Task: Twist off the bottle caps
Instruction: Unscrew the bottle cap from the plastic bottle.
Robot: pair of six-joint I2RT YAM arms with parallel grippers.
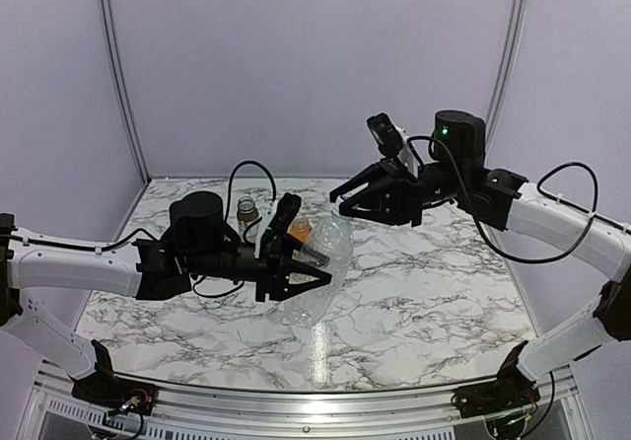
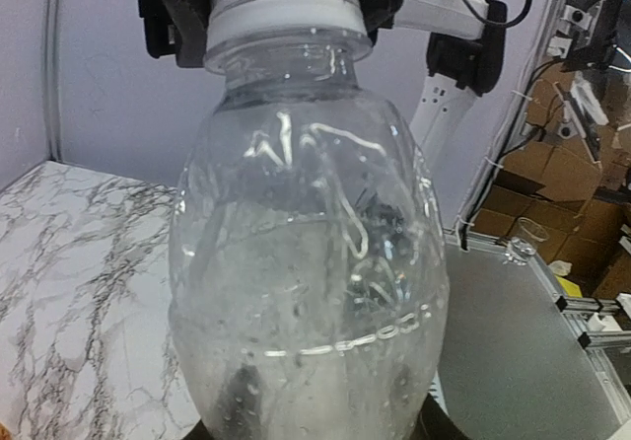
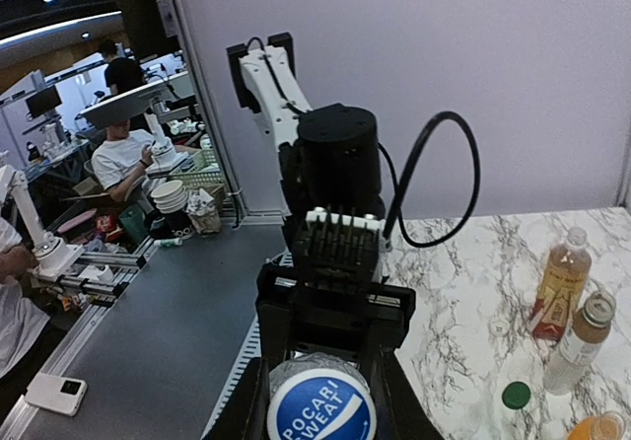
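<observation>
One blue-white cap (image 3: 322,412) underway: pinched tight in R gripper (image 1: 347,206), clear bottle (image 2: 306,262) clamped in L gripper (image 1: 301,277); next, prob. twist w/o slipping.

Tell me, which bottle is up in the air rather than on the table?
The tall clear bottle: the left end effector holds its body, the right end effector its blue-and-white cap. The other bottles stand on the table.
</observation>
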